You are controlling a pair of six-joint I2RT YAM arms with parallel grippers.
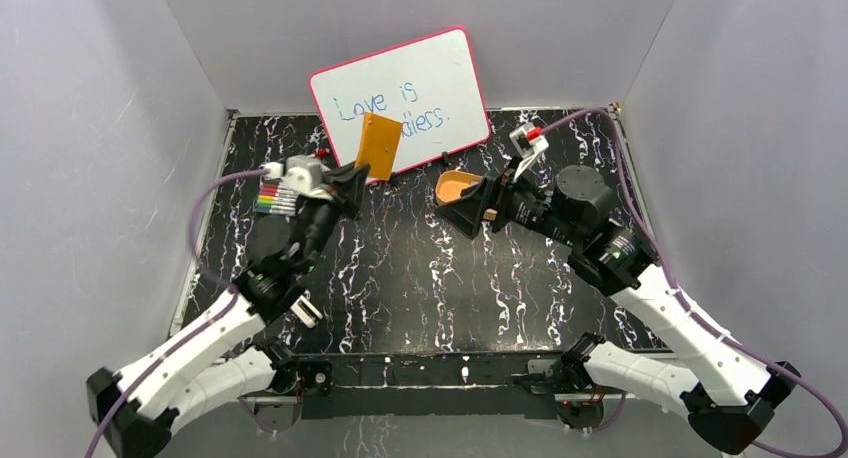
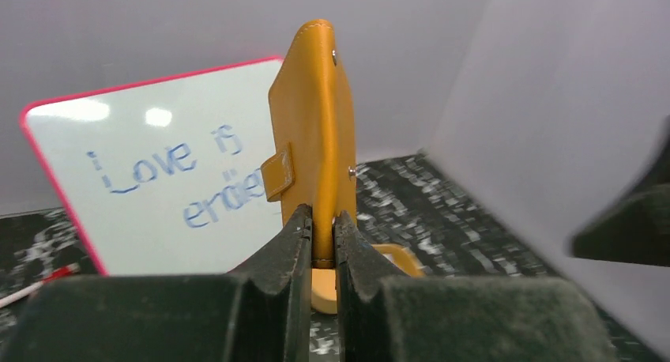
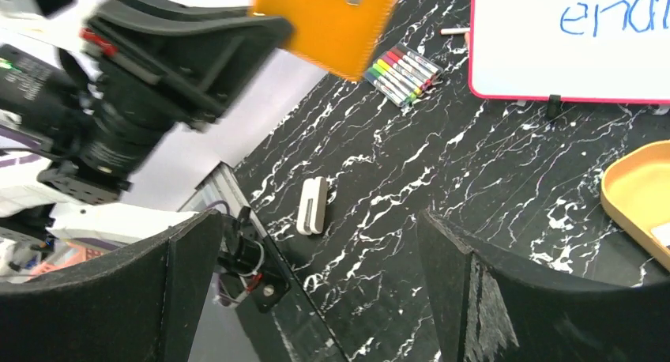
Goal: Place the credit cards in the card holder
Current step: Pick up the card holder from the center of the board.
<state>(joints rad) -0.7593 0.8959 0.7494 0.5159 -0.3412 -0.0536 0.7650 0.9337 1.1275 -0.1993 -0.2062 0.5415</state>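
White-shelled arms [image 1: 190,348], black joints [image 1: 585,190] (purple cables [image 1: 235,176] trailing), tool fingers [image 2: 272,267] seemingly foam-padded.

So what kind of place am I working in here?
Probably a lab test booth: plain white walls box in a black marbled tabletop, with staged props such as a pink-framed whiteboard and coloured markers.

Left gripper [image 1: 357,175] raised; fingers clamp the lower edge of the card holder [image 1: 378,144], which is tilted and off the desk [image 1: 420,278], in front of the pink-framed whiteboard [image 1: 405,93]. Right gripper [image 1: 465,210] over the near rim of the orange tray [image 1: 452,185]. Coloured markers [image 1: 275,199] beside the left wrist.
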